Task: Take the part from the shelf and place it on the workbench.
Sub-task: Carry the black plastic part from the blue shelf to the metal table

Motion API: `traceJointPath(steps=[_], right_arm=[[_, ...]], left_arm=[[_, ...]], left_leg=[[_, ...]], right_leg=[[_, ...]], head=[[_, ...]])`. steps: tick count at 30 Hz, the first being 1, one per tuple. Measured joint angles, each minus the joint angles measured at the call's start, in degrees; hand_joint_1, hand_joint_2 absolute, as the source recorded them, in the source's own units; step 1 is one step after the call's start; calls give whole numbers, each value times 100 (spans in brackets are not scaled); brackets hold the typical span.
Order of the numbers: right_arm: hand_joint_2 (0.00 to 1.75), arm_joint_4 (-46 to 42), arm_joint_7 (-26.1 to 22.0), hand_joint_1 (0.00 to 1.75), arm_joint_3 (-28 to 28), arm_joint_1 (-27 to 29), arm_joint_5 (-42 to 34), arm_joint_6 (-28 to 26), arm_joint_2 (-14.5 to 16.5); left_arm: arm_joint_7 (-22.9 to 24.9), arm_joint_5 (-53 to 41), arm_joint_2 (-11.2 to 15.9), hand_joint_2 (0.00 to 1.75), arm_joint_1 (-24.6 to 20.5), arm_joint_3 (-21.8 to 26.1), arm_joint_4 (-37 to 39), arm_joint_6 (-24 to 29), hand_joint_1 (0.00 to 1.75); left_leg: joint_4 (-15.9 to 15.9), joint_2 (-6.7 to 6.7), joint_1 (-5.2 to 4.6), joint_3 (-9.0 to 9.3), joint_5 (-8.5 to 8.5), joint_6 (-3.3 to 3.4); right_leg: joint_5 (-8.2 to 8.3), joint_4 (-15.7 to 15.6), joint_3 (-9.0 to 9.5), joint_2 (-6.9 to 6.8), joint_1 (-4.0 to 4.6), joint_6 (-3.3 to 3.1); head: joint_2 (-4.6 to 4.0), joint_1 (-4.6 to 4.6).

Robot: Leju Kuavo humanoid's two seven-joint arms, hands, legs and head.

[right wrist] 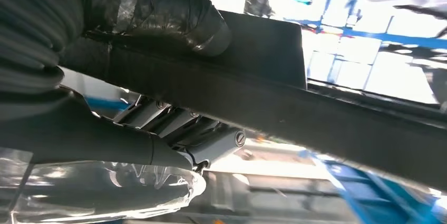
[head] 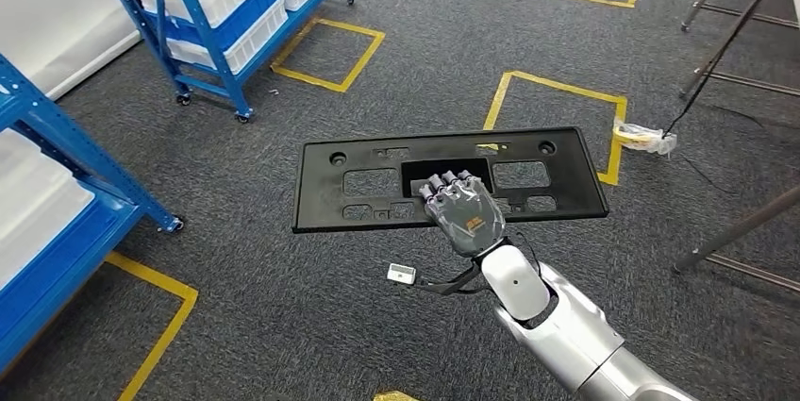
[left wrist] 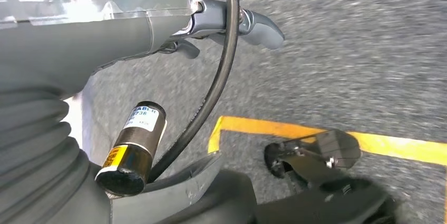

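- The part [head: 451, 177] is a long, flat black plastic panel with several rectangular openings. It is held level in the air above the grey carpet floor [head: 283, 325], near the centre of the head view.
- The right hand [head: 462, 212] grips the part at the middle of its near long edge. The fingers [head: 445, 182] go over the panel and into the large central opening, and the silver right arm [head: 557, 321] comes in from about 5 o'clock.
- In the right wrist view the part [right wrist: 295, 113] crosses the picture as a dark thick bar, with the thumb [right wrist: 174, 13] pressed on one face and the lighter fingers [right wrist: 211, 139] on the other face.
- The left hand [left wrist: 232, 23] hangs over the floor. Its fingers look slightly curled with nothing between them, and the hand is open.
- A blue shelf [head: 226, 33] on wheels with white bins stands at about 11 o'clock from the part, well apart from it. Another blue rack [head: 66, 184] stands at 9 o'clock, at the picture's edge.
- Yellow tape squares [head: 557, 108] mark the floor, one of them partly behind the part at 1 o'clock.
- A small white tag [head: 401, 274] on a cable hangs just under the right wrist.
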Motion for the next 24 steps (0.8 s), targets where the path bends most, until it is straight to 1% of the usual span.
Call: traceJointPath(steps=[1, 2, 3, 4, 5, 6, 7, 8, 9, 10, 11, 12, 13, 14, 15, 16, 17, 18, 19, 20, 21, 22, 23, 24], right_arm=[[175, -9, 20, 175, 8, 3, 1, -14, -5], [175, -13, 26, 175, 14, 7, 2, -21, -16], [175, -15, 25, 175, 20, 13, 2, -25, -38], [175, -16, 23, 175, 26, 20, 2, -26, -71], [175, -17, 19, 175, 33, 16, 2, -26, -108], [175, -20, 17, 175, 39, 1, 3, -30, -138], [175, -23, 16, 175, 43, -12, 4, -39, -157], [175, -26, 17, 175, 45, -21, 5, -59, -165], [175, -27, 24, 175, 46, -16, 5, -88, -167], [175, -26, 37, 175, 48, 1, 5, -120, -170], [175, -25, 55, 175, 51, 19, 5, -153, -179], [175, -25, 75, 175, 53, 29, 5, -182, -190], [175, -24, 93, 175, 55, 31, 5, -205, -202], [175, -24, 108, 175, 57, 29, 5, -223, -213], [175, -28, 117, 175, 57, 26, 5, -236, -218], [175, -31, 122, 175, 57, 25, 6, -244, -221], [175, -34, 120, 175, 57, 27, 7, -250, -224], [175, -36, 111, 175, 56, 28, 7, -257, -231], [175, -36, 99, 175, 55, 31, 7, -265, -238], [175, -34, 87, 175, 53, 30, 7, -273, -248], [175, -33, 78, 175, 52, 28, 7, -278, -255], [175, -33, 68, 175, 50, 27, 7, -275, -257], [175, -31, 53, 175, 50, 26, 6, -263, -259], [175, -28, 36, 175, 50, 28, 5, -238, -258]], left_arm=[[1, -13, 11, 175, -16, -3, 0, -5, 0], [8, -25, 16, 175, -37, -7, 0, -10, 0], [17, -36, 16, 175, -61, -11, -1, -14, 0], [30, -44, 15, 175, -82, -17, -1, -18, 0], [40, -49, 13, 175, -96, -25, -2, -17, 0], [49, -52, 12, 175, -104, -33, -2, -17, 0], [60, -52, 11, 175, -105, -39, -2, -17, 0], [69, -50, 15, 175, -103, -42, -2, -17, 0], [78, -49, 19, 175, -99, -43, -2, -22, 0], [84, -50, 22, 175, -96, -43, -2, -31, 0], [83, -58, 25, 175, -95, -44, -2, -43, 0], [78, -71, 25, 175, -95, -47, -2, -57, 0], [72, -85, 23, 175, -97, -52, -2, -67, 0], [68, -96, 24, 175, -101, -60, -2, -73, 0], [66, -102, 24, 175, -105, -68, -2, -76, 0], [66, -104, 24, 175, -113, -75, -2, -76, 0], [67, -104, 25, 175, -122, -81, -2, -75, 0], [67, -104, 25, 175, -134, -84, -2, -74, 0], [66, -104, 24, 175, -150, -85, -2, -72, 0], [59, -104, 24, 175, -163, -86, -2, -68, 0], [48, -106, 23, 175, -175, -87, -2, -63, 0], [34, -108, 23, 175, -182, -87, -2, -57, 0], [19, -108, 23, 175, -184, -87, -2, -49, 0], [7, -108, 23, 175, -184, -87, -2, -40, 0]], left_leg=[[-150, -88, -6, 66, 32, 36], [-196, -80, -14, 97, 17, 53], [-262, -18, -24, 129, 28, 64], [-333, 64, -14, 166, 58, 71], [-421, 143, -5, 212, 95, 78], [-502, 227, 4, 255, 132, 88], [-548, 312, 5, 283, 151, 98], [-566, 392, -6, 295, 150, 109], [-563, 480, -13, 297, 143, 117], [-555, 568, -15, 298, 129, 116], [-543, 649, -13, 298, 113, 107], [-519, 724, -7, 298, 89, 91], [-480, 793, 0, 298, 55, 65], [-431, 856, -7, 291, 10, 25], [-377, 913, -18, 288, -39, -19], [-336, 964, -30, 290, -78, -61], [-316, 1017, -41, 297, -103, -98], [-312, 1074, -35, 316, -118, -125], [-309, 1097, -17, 330, -143, -155], [-252, 1032, 3, 321, -206, -180], [-89, 904, 21, 258, -327, -195], [194, 735, 36, 132, -500, -205], [581, 578, 41, -48, -694, -202], [990, 496, 42, -255, -856, -197]], right_leg=[[13, -6, -19, 74, -21, 29], [35, -23, -37, 147, -40, 68], [62, -56, -46, 225, -56, 114], [71, -65, -51, 210, -51, 147], [32, -15, -78, 90, -31, 175], [-66, 141, -154, -87, -12, 197], [-222, 427, -289, -309, -9, 212], [-392, 773, -463, -473, -19, 238], [-518, 1097, -627, -556, -46, 264], [-561, 1296, -731, -605, -78, 292], [-504, 1300, -735, -640, -112, 321], [-361, 1097, -626, -684, -145, 349], [-183, 745, -432, -782, -172, 376], [-67, 413, -243, -918, -167, 384], [7, 158, -103, -1018, -159, 365], [19, 29, -36, -1082, -136, 331], [-8, 18, -39, -1070, -106, 283], [-1, 12, -51, -994, -100, 238], [2, 2, -47, -927, -99, 200], [12, -14, -38, -861, -107, 161], [24, -32, -30, -799, -117, 120], [33, -45, -21, -735, -124, 87], [36, -49, -22, -669, -116, 64], [38, -48, -24, -592, -104, 49]], head=[[0, 0], [0, -1], [0, -3], [0, -1], [0, 6], [0, 12], [0, 17], [0, 22], [0, 21], [0, 22], [0, 21], [0, 22], [0, 23], [0, 23], [0, 20], [0, 17], [0, 14], [0, 10], [0, 9], [0, 10], [0, 9], [0, 8], [0, 9], [0, 8]])
